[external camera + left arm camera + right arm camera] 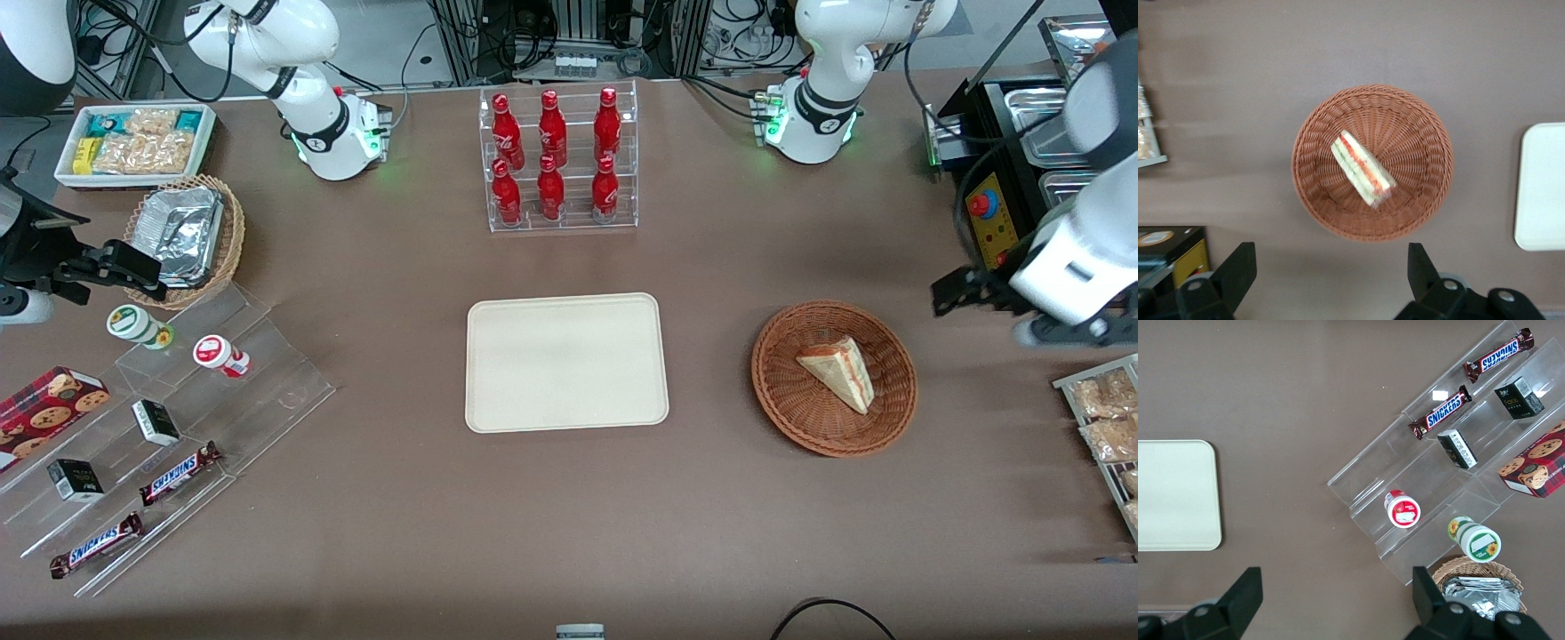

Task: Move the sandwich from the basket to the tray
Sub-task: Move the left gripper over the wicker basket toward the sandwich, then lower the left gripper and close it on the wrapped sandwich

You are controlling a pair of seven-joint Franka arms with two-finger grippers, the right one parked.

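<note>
One sandwich [840,372] in basket [786,397], tray [566,363] beside, gripper [1328,277] apparently overhead, jaws spread.

Working left arm, front view: the white forearm reaches in from the working arm's end of the table, its wrist held above the tabletop. The gripper [956,293] hangs clear of the surface, pointing downward. Wrist view: both black fingers [1235,273] stand wide apart, with nothing held between them.
</note>
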